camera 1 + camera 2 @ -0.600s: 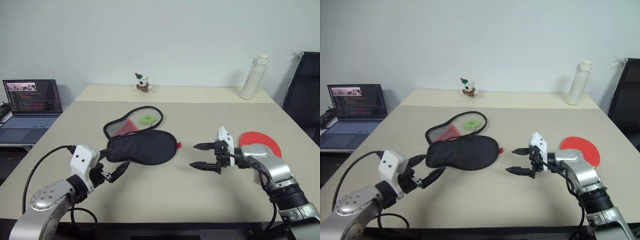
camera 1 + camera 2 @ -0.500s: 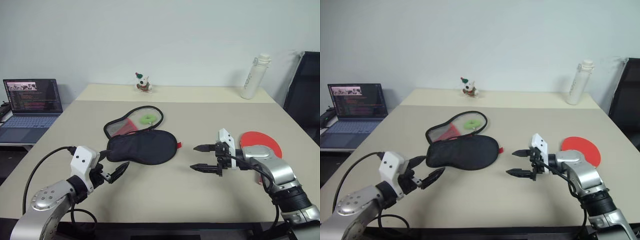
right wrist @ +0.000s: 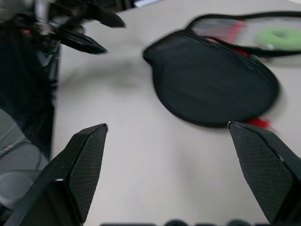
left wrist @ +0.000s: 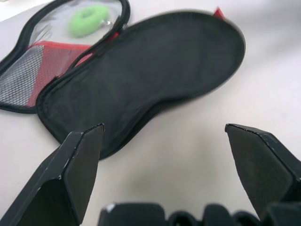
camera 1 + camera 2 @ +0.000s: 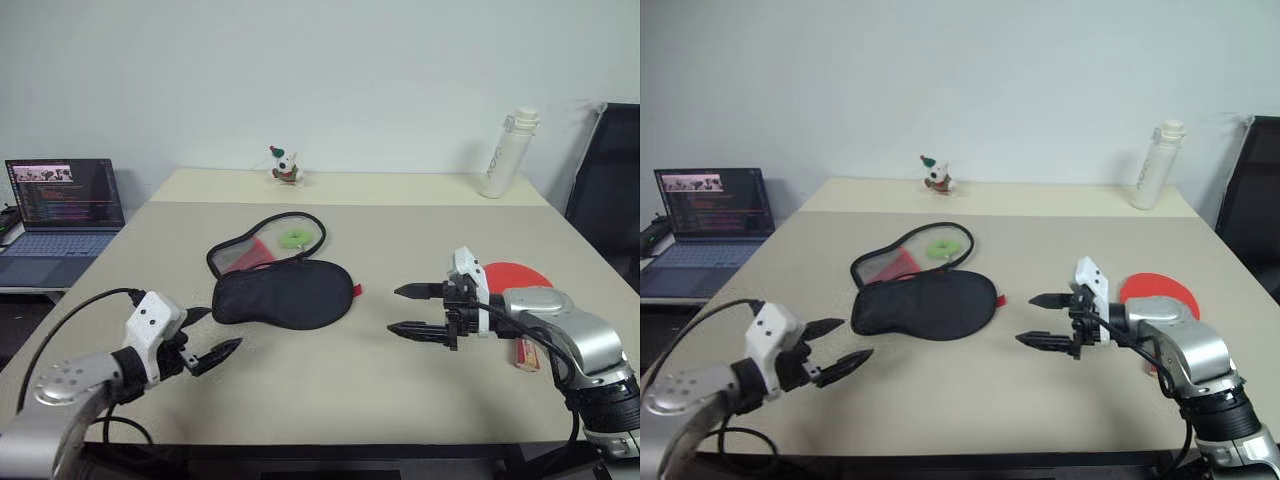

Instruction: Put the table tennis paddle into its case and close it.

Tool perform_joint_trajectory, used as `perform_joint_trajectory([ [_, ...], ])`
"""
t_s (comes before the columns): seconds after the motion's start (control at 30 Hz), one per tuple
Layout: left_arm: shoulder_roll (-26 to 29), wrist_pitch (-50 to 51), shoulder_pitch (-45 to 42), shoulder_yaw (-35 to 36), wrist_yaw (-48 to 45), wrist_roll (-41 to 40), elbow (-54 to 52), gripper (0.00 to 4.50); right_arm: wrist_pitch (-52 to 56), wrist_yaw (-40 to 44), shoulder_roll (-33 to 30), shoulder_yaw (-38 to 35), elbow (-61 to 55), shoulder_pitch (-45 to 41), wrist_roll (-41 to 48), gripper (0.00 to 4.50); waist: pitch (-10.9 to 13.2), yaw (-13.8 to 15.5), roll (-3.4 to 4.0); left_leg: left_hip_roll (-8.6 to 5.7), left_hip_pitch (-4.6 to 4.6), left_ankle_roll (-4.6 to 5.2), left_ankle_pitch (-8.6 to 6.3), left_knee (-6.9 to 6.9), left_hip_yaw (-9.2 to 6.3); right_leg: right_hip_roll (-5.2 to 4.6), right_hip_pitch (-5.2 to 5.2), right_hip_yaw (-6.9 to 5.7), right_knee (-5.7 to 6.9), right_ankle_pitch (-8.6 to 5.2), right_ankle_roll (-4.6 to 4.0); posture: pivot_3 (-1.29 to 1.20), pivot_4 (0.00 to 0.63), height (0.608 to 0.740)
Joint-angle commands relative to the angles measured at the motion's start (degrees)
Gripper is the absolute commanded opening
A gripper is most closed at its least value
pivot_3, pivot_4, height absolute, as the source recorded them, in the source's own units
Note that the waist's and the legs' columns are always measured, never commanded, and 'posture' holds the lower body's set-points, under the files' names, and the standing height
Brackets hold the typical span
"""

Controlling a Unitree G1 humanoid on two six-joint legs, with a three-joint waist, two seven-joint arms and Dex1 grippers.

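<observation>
In the head views the beige bench fills the lower two thirds of the frame, and the case lies a little left of the frame's centre, unzipped and spread in two paddle-shaped halves: the nearer half shows its black side up, and the farther half, toward the upper left of it, lies flat with a dark zip edge, a red inside and black mesh. A green pull rests inside that farther half, near its rounded end. A small red tab pokes out at the right edge of the black half. The table tennis paddle lies flat at centre right of the frame, red face up, its handle running toward the lower right, partly behind the right arm and well apart from the case. The left claw hangs over the bench at lower left, its two black fingers spread apart and holding nothing, pointing toward the frame's centre, near the case's narrow end but not touching it. The right claw hangs right of centre, between the case and the paddle, fingers also wide apart and empty, pointing left toward the case. Farther back, a small figurine stands at upper centre, a white bottle at upper right, and an open laptop at the left edge.
</observation>
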Motion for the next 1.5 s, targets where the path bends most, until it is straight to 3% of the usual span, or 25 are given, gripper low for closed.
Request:
perform_joint_trajectory([
  [0.03, 1.0, -6.0, -5.9, -3.3, -3.0, 4.2, 9.2, 4.48, 4.7, -2.7, -0.2, -0.5, -5.4, -2.6, 3.0, 4.50, 0.0, 0.1, 0.00, 0.00, 0.00, 0.00, 0.00, 0.00, -0.01, 0.00, 0.00, -0.03, 0.01, 0.00, 0.00, 0.00, 0.150, 0.740],
  [0.27, -2.2, -17.7, -24.1, -14.3, -7.7, 13.6, 33.4, 4.48, 6.9, -6.2, 0.7, -1.6, -8.6, -2.5, 5.1, 4.50, 0.0, 0.6, -0.07, -0.01, -0.12, 0.03, 0.00, 0.05, -0.04, 0.00, -0.07, -0.12, 0.00, 0.01, 0.00, 0.00, 0.150, 0.740],
  [0.57, -5.3, -25.6, -34.1, -19.7, -14.6, 18.0, 49.6, 4.48, 1.9, -8.4, 1.1, -2.2, -7.9, 1.4, 3.7, 4.50, 0.0, 0.3, -0.08, -0.01, -0.58, -0.07, 0.07, 0.19, 0.23, 0.04, -0.83, 0.18, 0.40, 0.00, 0.02, 0.00, 0.150, 0.740],
  [0.67, -5.0, -27.1, -34.7, -20.3, -16.9, 18.8, 51.1, 3.85, 1.0, -9.3, 1.3, -2.3, -8.0, 2.3, 3.7, 4.50, 0.0, 0.2, -0.08, 0.00, -0.57, -0.02, 0.05, 0.23, 0.29, 0.04, -0.90, 0.23, 0.57, 0.00, 0.02, 0.00, 0.150, 0.740],
  [0.97, -3.5, -22.5, -30.1, -20.0, -23.6, 16.7, 43.6, 0.52, 0.9, -12.0, 1.8, -2.2, -8.0, 2.2, 4.4, 4.50, 0.0, 0.0, -0.08, 0.01, -0.52, 0.01, 0.05, 0.30, 0.31, 0.04, -0.97, 0.27, 0.87, -0.02, 0.01, 0.00, 0.150, 0.740],
  [1.03, -4.9, -19.3, -29.8, -18.8, -21.4, 15.4, 41.5, 0.01, 1.1, -12.3, 1.9, -2.2, -7.8, 1.7, 4.5, 4.50, 0.0, 0.0, -0.08, 0.01, -0.52, 0.01, 0.05, 0.31, 0.31, 0.03, -0.97, 0.28, 0.87, -0.02, 0.01, 0.00, 0.150, 0.740],
  [1.13, -7.1, -13.4, -29.7, -18.2, -17.9, 14.0, 35.9, 0.01, 1.4, -12.7, 1.7, -2.5, -7.5, 1.1, 4.7, 4.50, 0.0, 0.1, -0.08, 0.01, -0.52, 0.02, 0.05, 0.32, 0.31, 0.03, -0.96, 0.27, 0.87, -0.02, 0.01, 0.00, 0.150, 0.740],
  [1.3, -16.3, 6.2, -30.4, -18.8, -7.8, 9.1, 19.0, 0.01, 2.0, -12.7, 0.3, -3.4, -6.4, -0.1, 4.7, 4.50, 0.0, 0.8, -0.13, -0.01, -0.59, 0.04, 0.06, 0.48, 0.21, 0.00, -0.88, 0.21, 0.89, -0.02, 0.03, 0.00, 0.150, 0.740],
  [1.5, -24.9, 12.9, -36.0, -23.0, -1.7, 9.6, 18.7, 0.01, 1.9, -11.6, -1.7, -3.7, -5.3, -1.0, 4.2, 4.50, 0.0, 0.7, -0.13, -0.01, -0.57, -0.07, 0.13, 0.61, 0.13, 0.09, -0.84, 0.23, 0.98, -0.03, 0.04, 0.00, 0.150, 0.740],
])
